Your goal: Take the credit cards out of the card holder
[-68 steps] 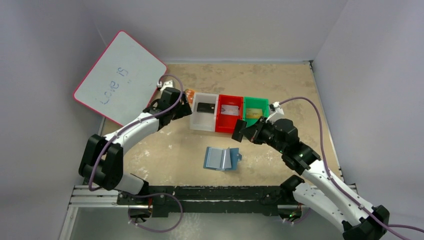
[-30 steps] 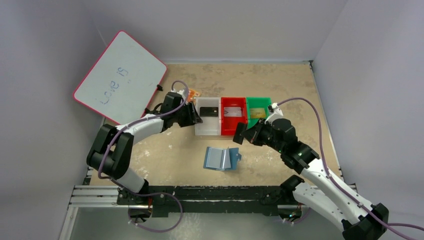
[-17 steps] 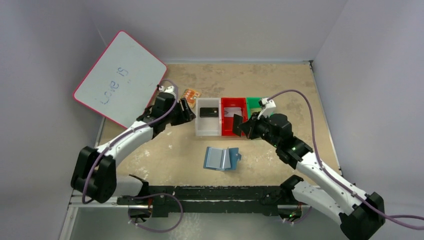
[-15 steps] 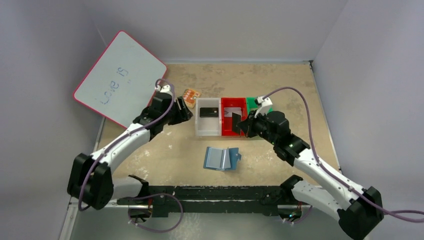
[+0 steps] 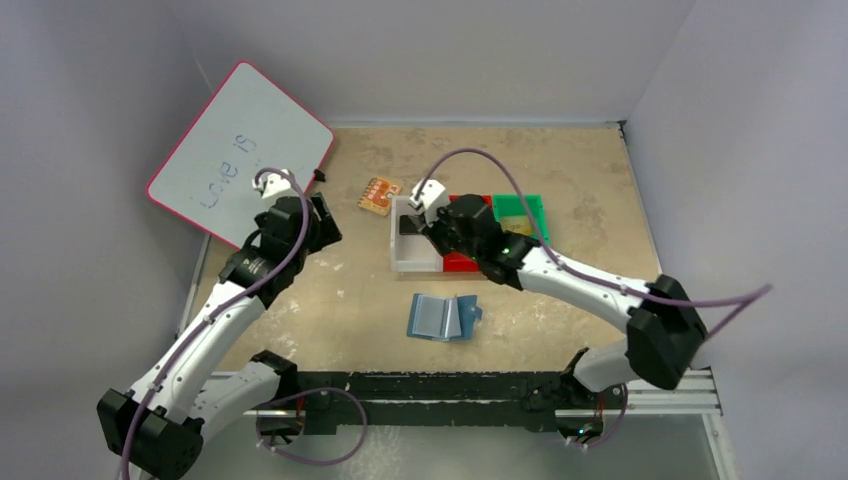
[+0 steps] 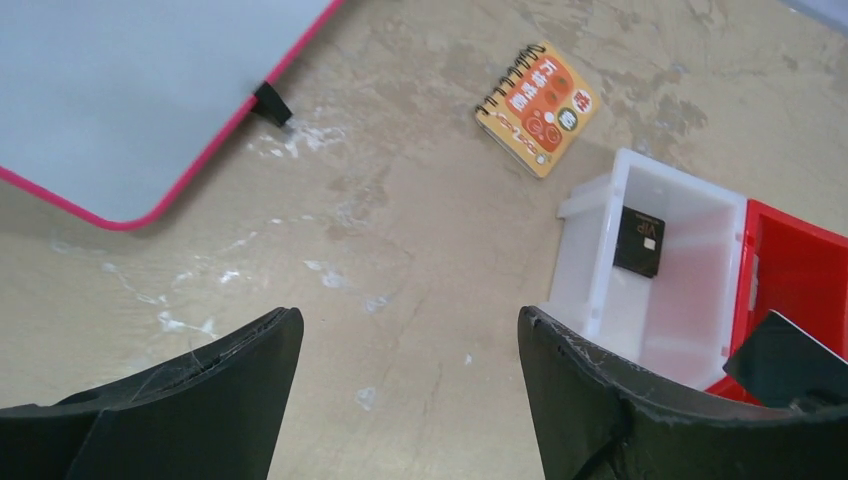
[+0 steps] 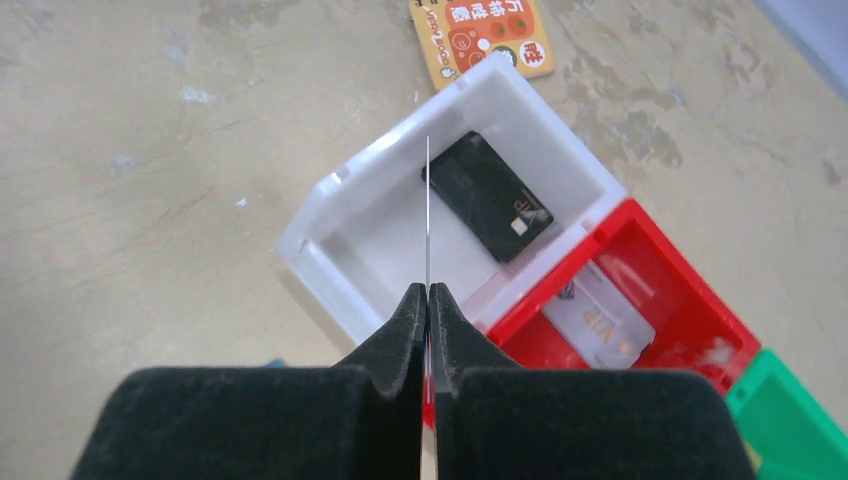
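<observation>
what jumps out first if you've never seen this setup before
The right gripper, stretched across to the white bin, has its jaws shut on a thin black card held on edge over it, where a second black card lies. Beside it the red bin holds a silver card, and the blue wallet lies open nearer the arm bases. The left gripper hangs open over the table by the pink-rimmed whiteboard.
</observation>
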### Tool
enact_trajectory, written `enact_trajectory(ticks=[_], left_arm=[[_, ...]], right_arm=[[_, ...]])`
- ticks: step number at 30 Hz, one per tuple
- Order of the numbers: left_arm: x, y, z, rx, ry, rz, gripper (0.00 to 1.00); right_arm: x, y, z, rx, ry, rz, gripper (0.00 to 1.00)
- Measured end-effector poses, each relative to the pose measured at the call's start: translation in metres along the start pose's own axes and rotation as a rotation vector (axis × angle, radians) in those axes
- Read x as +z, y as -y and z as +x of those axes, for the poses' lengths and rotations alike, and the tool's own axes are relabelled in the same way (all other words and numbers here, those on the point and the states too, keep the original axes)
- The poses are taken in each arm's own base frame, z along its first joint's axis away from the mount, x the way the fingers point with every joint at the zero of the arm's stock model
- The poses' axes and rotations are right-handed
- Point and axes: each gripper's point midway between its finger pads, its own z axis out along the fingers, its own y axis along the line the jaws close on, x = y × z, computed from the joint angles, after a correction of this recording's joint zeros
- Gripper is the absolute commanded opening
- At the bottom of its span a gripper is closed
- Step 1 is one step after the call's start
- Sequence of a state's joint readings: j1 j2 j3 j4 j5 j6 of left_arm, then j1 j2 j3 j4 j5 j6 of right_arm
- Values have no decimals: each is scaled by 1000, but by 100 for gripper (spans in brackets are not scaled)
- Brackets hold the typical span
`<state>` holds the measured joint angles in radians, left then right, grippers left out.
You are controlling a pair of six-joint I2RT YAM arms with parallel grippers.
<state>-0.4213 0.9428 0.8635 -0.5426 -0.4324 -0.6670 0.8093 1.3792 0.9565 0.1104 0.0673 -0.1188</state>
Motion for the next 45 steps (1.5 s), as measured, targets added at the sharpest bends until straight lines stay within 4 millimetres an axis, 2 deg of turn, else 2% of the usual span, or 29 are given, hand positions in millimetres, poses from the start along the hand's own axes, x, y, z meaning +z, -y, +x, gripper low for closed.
enact_trajectory(ticks=[2, 5, 9, 12, 16, 19, 21, 25, 31, 39, 45], left_arm=[[-4, -6, -10, 23, 27, -30, 80], [-4, -16, -19, 71, 51, -97, 83], [4, -30, -17, 129, 39, -172, 88], [12, -44, -15, 127, 27, -223, 88], [28, -88, -9, 63, -30, -322, 88], [35, -113, -4, 10, -72, -379, 88], [36, -114, -3, -2, -82, -370, 87], [36, -107, -4, -11, -83, -330, 87], [28, -106, -13, -22, -39, -320, 86], [25, -108, -17, -23, -21, -331, 85], [23, -109, -20, -26, -6, -337, 84]], right_arm=[[16, -4, 0, -51, -27, 12, 0], [36, 4, -2, -112, -58, 62, 0], [50, 15, -5, -195, -82, 113, 0], [59, 19, 0, -268, -108, 119, 0], [71, 19, 12, -360, -150, 102, 0], [81, 19, 19, -419, -182, 87, 0], [86, 20, 21, -457, -198, 81, 0], [98, 20, 37, -514, -251, 63, 0], [110, 20, 58, -598, -316, 34, 0], [126, 26, 60, -677, -349, 44, 0], [135, 32, 72, -718, -392, 72, 0]])
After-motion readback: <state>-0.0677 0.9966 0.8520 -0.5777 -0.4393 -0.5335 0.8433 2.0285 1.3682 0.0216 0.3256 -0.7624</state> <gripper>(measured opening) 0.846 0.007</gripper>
